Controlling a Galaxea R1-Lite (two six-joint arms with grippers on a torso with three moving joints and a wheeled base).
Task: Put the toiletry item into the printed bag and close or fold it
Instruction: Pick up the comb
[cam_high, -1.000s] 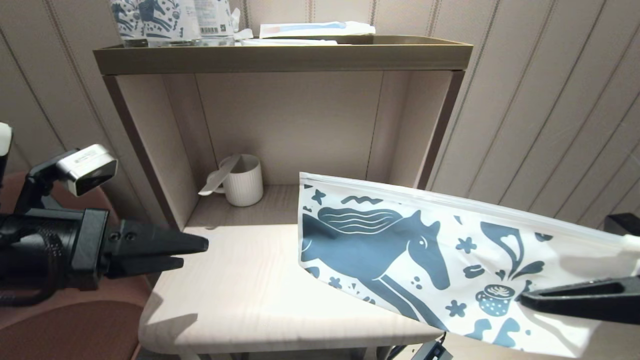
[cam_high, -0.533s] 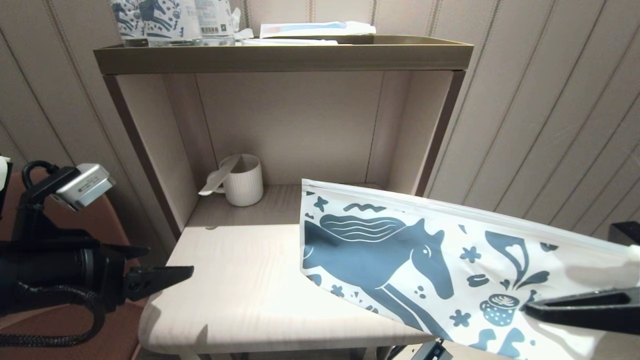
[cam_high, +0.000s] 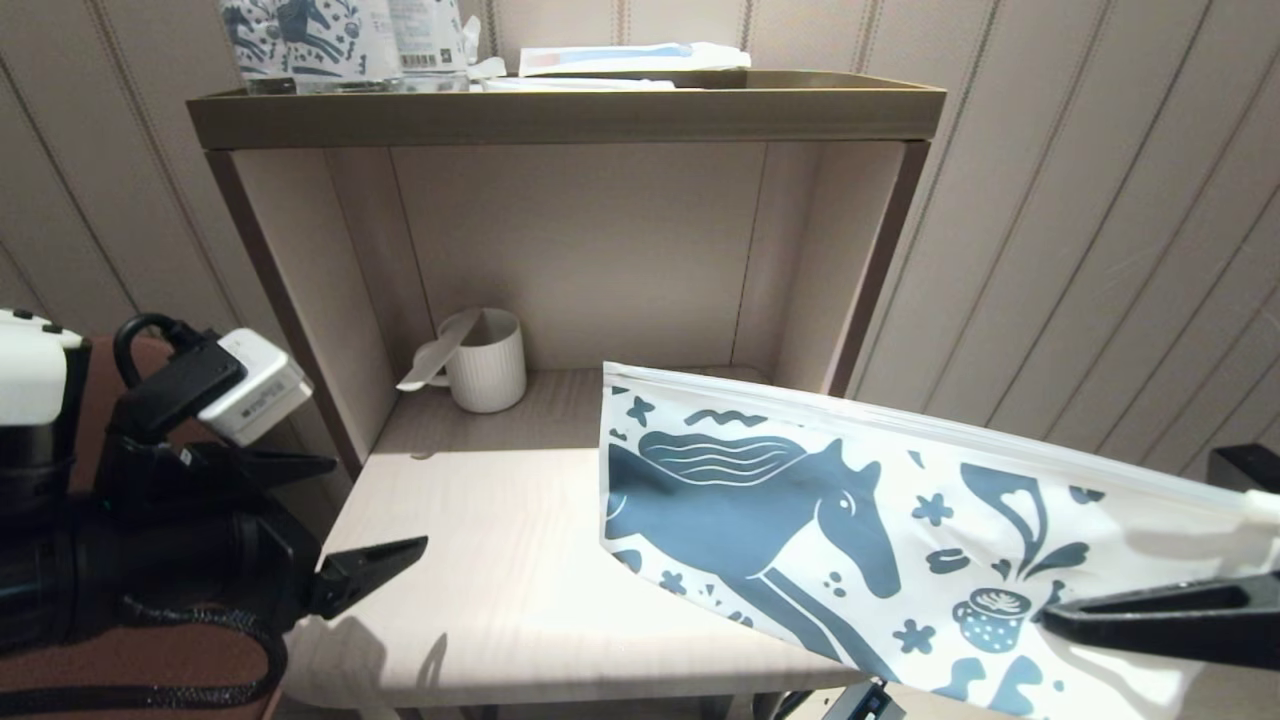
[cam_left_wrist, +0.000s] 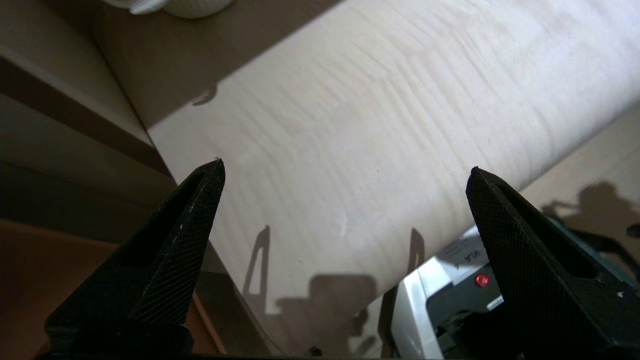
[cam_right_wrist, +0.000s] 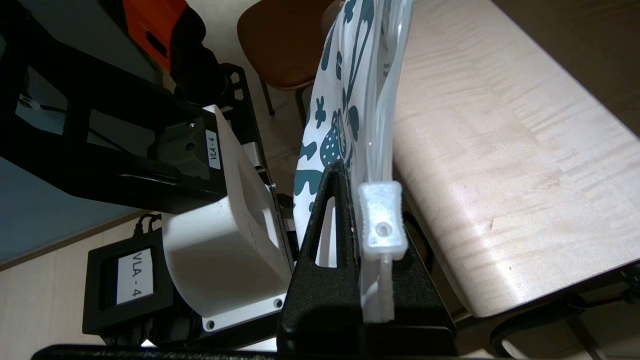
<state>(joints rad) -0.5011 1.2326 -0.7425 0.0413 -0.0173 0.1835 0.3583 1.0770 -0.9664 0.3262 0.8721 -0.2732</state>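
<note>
The printed bag (cam_high: 800, 500), white with a dark blue horse and coffee cup, hangs in the air over the table's right front. My right gripper (cam_high: 1045, 600) is shut on the bag's right end, just below the white slider tab (cam_right_wrist: 382, 222). Seen edge-on, the printed bag (cam_right_wrist: 345, 75) runs away from the right gripper (cam_right_wrist: 357, 172). The toiletry item (cam_high: 430, 358), a slim off-white packet, leans on the white mug (cam_high: 487, 362) at the back left of the alcove. My left gripper (cam_high: 375, 505) is open and empty at the table's left front edge, its fingertips (cam_left_wrist: 215, 172) spread wide above bare wood.
The pale wood table (cam_high: 500, 580) sits under a shelf unit (cam_high: 560, 110) with side walls. On its top stand upright horse-printed packs (cam_high: 320, 40) and a flat packet (cam_high: 630, 58). A brown chair (cam_high: 150, 660) is at the left. The robot's base (cam_right_wrist: 220, 240) sits below the table's front.
My left arm has drawn back, dropped and rolled, so its fingers now stand one above the other. The printed bag has sunk slightly in the right gripper.
</note>
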